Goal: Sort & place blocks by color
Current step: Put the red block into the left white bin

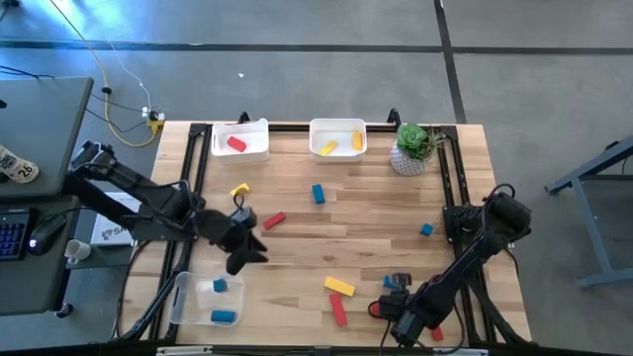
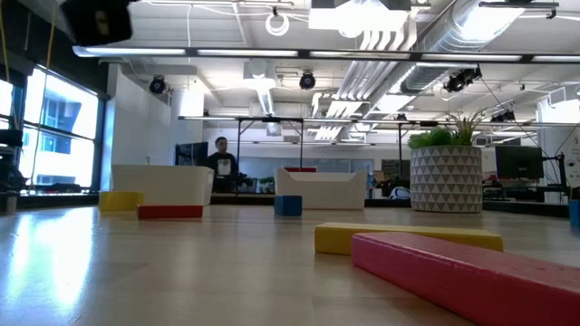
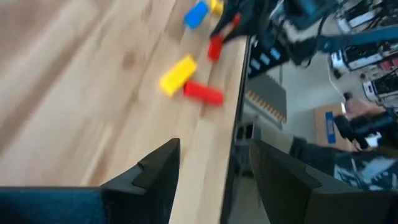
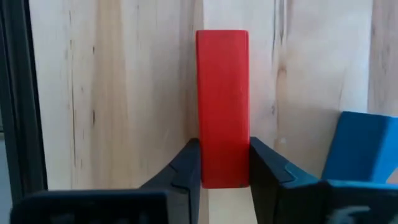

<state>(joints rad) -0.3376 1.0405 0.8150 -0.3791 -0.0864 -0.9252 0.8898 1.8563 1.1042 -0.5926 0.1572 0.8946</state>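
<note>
My right gripper (image 1: 382,309) stands at the table's near right edge, shut on a red block (image 4: 222,93) that lies on the wood beside a blue block (image 4: 360,154). My left gripper (image 1: 247,255) hovers open and holds nothing, just beyond the clear bin (image 1: 180,305) with two blue blocks; its fingers (image 3: 155,171) frame bare table. Loose on the table lie a yellow block (image 1: 339,287), a red block (image 1: 339,311), a red block (image 1: 273,220), a yellow block (image 1: 239,189) and blue blocks (image 1: 318,194) (image 1: 425,229). My right gripper pinches the red block's two long sides (image 4: 222,168) between its two fingers, near one end of the bar. The fingers come steeply from above and lie across the block. The block lies flat on the table, its far end sticking out beyond the fingers.
Two white bins stand at the far edge, one (image 1: 253,148) holding a red block, the other (image 1: 338,150) yellow blocks. A potted plant (image 1: 413,148) stands at the far right. A black frame rail (image 1: 198,163) lines the table's sides. Another red block (image 1: 437,334) lies at the near right corner.
</note>
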